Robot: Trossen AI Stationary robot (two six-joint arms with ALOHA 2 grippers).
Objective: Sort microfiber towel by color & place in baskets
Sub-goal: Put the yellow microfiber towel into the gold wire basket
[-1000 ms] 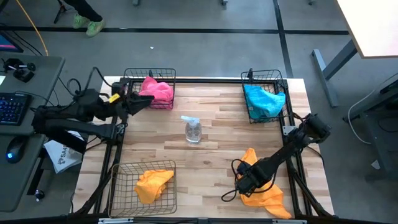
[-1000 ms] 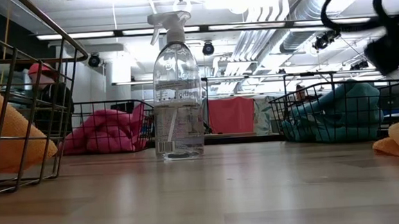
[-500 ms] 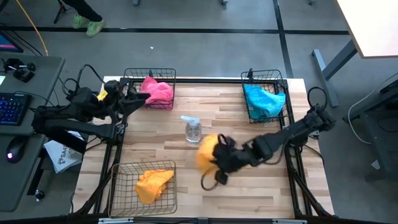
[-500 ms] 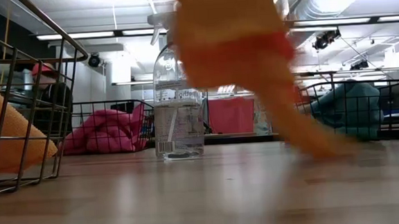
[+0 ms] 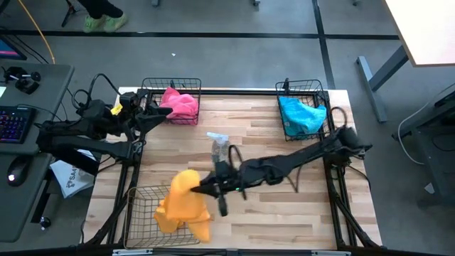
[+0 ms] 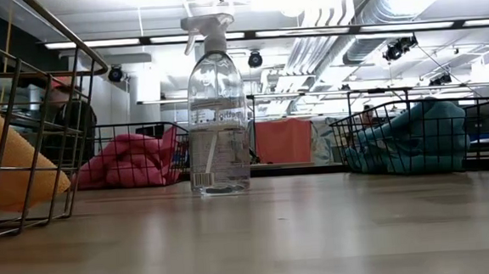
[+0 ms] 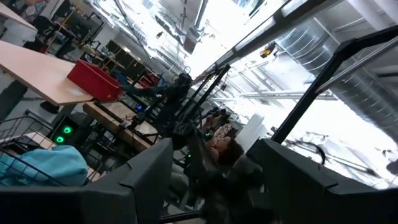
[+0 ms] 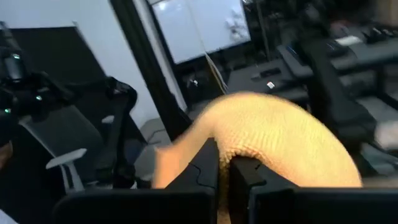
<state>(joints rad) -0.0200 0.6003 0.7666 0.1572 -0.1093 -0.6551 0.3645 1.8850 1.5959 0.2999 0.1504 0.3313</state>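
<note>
My right gripper [image 5: 207,187] reaches across the table from the right and is shut on an orange microfiber towel [image 5: 188,200] over the right side of the near-left basket [image 5: 135,206]. A second orange towel [image 5: 165,215] lies inside that basket. A pink towel [image 5: 179,104] fills the far-left basket [image 5: 170,85], and a teal towel [image 5: 301,115] fills the far-right basket [image 5: 313,89]. My left gripper [image 5: 158,115] waits open beside the pink basket and touches nothing. My right gripper pinches a bunched fold [image 8: 231,153] of the orange towel between its two fingers. The fingers come roughly level from the table's right. The towel bulges out beyond the fingertips [image 8: 208,167] and hangs down over the basket's right wall [image 5: 200,226]; whether it touches the basket I cannot tell.
A clear spray bottle [image 5: 221,147] stands upright at mid-table, just beyond my right arm [image 5: 284,162]. Black frame rails [image 5: 340,206] run along the table's sides. Bare wood lies at the near right [image 5: 284,213].
My right gripper has shut on the orange towel at the table's near right, lifted it clear and swept it fast toward the left edge, past the spray bottle, to the near-left basket. The towel has left the table and now hangs from the fingers.
</note>
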